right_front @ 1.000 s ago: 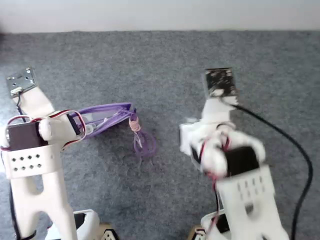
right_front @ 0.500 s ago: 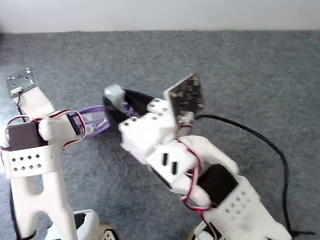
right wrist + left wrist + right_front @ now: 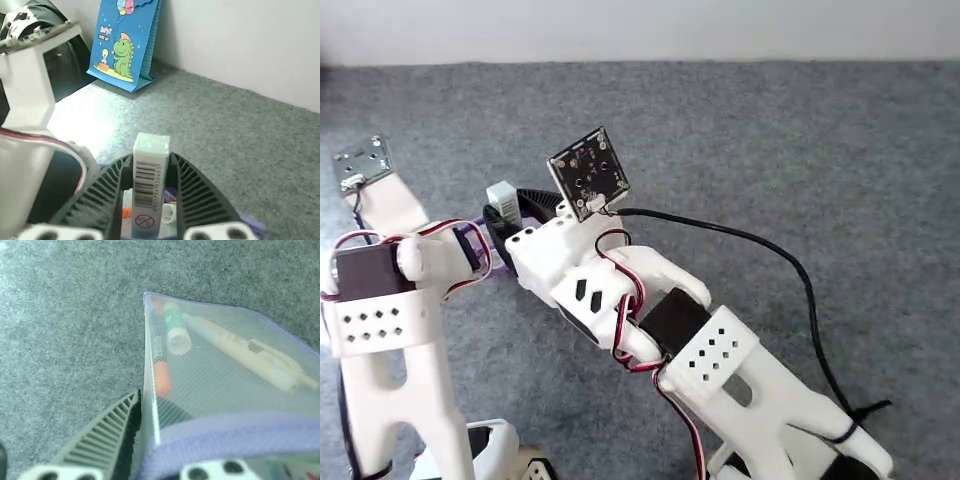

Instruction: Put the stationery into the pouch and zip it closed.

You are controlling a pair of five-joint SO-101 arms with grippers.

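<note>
Right gripper (image 3: 148,170): jaws clamped on the eraser (image 3: 150,150), a white block with a barcode on one face, gripped by its long sides. Its long axis ran upright across the fingers and its free end stuck up above them. Left gripper (image 3: 147,412): pinched on one wall of the pouch (image 3: 225,375) beside the purple zip band, with the ribbed jaw outside the mesh. The pouch lay at the left of the grey carpet (image 3: 770,150), just in front of the left arm, and in the high view it was mostly covered by the right arm, which lay across toward the left side. A green-capped stick, an orange piece and pale pencils showed through the mesh. Key relation: the eraser sat directly over the pouch, at the end the left gripper held, and in the right wrist view an orange piece and a white cap showed just under the eraser. Judgement: the mouth looked open there, though the gap between eraser and zip edge could not be made out. The next move was probably to release the eraser, with zipping not yet done
</note>
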